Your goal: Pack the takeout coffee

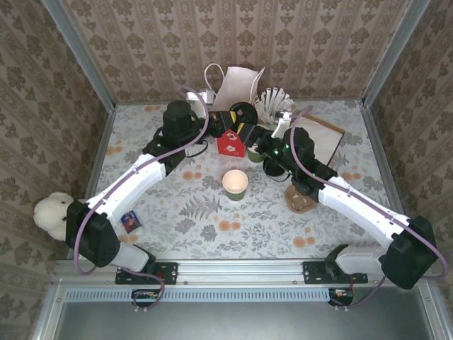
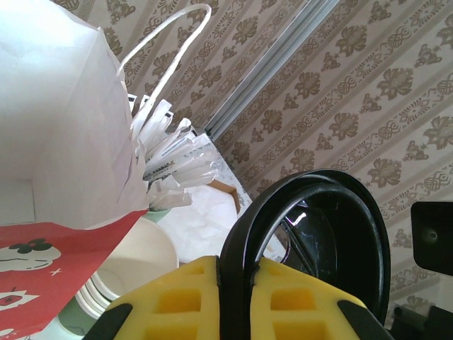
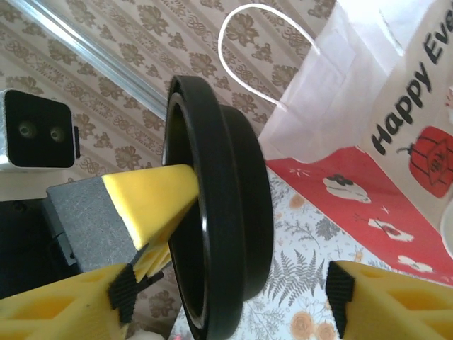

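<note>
The takeout coffee's green paper cup (image 1: 235, 184) stands lidless on the middle of the table. Its round black lid (image 2: 318, 234) is held on edge in the air, with my left gripper (image 2: 237, 268) shut on its rim beside the red-and-white paper bag (image 1: 237, 88). In the top view that lid (image 1: 245, 112) sits just above the bag's red lower part. In the right wrist view the lid (image 3: 226, 212) hangs between the spread yellow fingers of my right gripper (image 3: 230, 301), which is open and not touching it. My right gripper (image 1: 263, 145) is just front-right of the lid.
A stack of lidless cups (image 2: 134, 269) and a green holder of white-wrapped sticks (image 1: 272, 106) stand right of the bag. A brown board (image 1: 322, 138) and a cardboard carrier (image 1: 301, 200) lie at the right. A white plush toy (image 1: 53, 212) and a small packet (image 1: 131, 222) sit at the left.
</note>
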Robot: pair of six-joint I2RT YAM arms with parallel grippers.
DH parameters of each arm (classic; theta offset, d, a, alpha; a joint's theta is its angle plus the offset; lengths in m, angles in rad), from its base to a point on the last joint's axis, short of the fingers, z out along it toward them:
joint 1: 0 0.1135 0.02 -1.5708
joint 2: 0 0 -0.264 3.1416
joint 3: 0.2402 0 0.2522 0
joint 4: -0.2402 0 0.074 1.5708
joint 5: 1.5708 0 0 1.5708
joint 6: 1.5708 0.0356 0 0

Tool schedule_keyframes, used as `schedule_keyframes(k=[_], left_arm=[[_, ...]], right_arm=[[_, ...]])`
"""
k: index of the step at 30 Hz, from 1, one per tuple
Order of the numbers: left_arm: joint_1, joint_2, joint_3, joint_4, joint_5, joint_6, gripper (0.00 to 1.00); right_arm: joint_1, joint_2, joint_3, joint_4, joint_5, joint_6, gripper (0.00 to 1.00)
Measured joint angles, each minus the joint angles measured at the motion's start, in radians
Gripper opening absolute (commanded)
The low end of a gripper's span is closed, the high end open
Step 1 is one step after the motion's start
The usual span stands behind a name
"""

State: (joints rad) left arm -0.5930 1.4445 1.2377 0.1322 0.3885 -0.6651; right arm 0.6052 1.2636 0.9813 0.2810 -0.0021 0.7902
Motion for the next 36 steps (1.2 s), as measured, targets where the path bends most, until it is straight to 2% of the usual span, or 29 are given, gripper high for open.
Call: schedule_keyframes(k=[4, 12, 19, 26, 31, 36], left_arm=[[0.000, 0.000, -0.010, 0.005, 0.000, -0.016, 0.00], [0.003, 0.000, -0.032, 0.043, 0.008, -0.042, 0.00], [0.005, 0.000, -0.060, 0.077, 0.007, -0.069, 0.00], [0.005, 0.000, -0.081, 0.103, 0.008, -0.094, 0.00], [0.005, -0.003, -0.084, 0.116, 0.007, -0.100, 0.00], [0.005, -0.019, -0.102, 0.121, 0.007, -0.100, 0.00]], right_arm=[[0.000, 0.006, -0.023, 0.089, -0.001, -0.006, 0.56], [0.000, 0.034, -0.043, 0.198, -0.002, 0.013, 0.55], [0.000, 0.039, -0.075, 0.235, 0.021, 0.033, 0.49], [0.000, 0.057, -0.084, 0.245, 0.014, 0.052, 0.48], [0.000, 0.084, -0.084, 0.245, -0.003, 0.067, 0.42], [0.001, 0.085, -0.084, 0.262, -0.003, 0.073, 0.45]])
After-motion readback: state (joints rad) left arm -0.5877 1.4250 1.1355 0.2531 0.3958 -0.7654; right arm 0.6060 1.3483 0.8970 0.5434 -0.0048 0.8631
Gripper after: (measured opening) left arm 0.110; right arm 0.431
